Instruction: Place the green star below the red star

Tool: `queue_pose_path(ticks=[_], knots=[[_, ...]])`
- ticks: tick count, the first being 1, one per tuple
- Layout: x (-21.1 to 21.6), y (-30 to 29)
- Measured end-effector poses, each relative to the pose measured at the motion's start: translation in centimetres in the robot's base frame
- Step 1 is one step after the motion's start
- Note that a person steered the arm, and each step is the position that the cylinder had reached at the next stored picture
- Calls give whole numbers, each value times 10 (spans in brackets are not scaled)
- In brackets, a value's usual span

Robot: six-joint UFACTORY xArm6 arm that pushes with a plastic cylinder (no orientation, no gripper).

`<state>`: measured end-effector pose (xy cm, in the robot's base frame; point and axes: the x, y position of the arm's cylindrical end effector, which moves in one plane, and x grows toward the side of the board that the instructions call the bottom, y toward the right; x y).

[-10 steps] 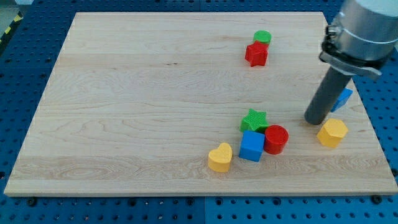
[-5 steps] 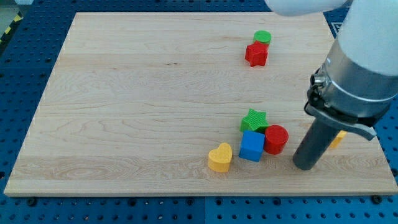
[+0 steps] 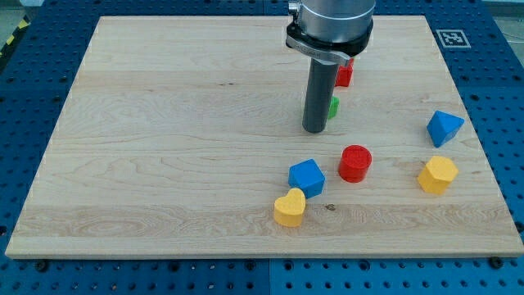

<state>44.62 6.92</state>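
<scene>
no text; fiducial tag (image 3: 453, 38) top right | wood board (image 3: 164, 147) on blue pegboard (image 3: 33, 98) | my tip (image 3: 313, 130) beside green star (image 3: 332, 106), no jaws

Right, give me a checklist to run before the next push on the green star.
1. Green block identified: cannot tell. Only a sliver shows at the rod's right, and its shape is hidden.
2. Red block identified: cannot tell. The rod covers most of it.
3. Green lies below red: ok. The sliver sits nearer the view's bottom, slightly left.
4. My tip placed: ok. It is just left of and below the green sliver; contact cannot be told.
5. Blue cube, red cylinder and yellow heart out of the way: ok. All lie nearer the view's bottom.
</scene>
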Motion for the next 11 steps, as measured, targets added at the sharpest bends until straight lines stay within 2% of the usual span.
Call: queue_pose_path(ticks=[2, 4, 5, 8, 10, 11], knots=[[-9, -10], [-30, 58], [-28, 52], [43, 27], [58, 21], [58, -9]])
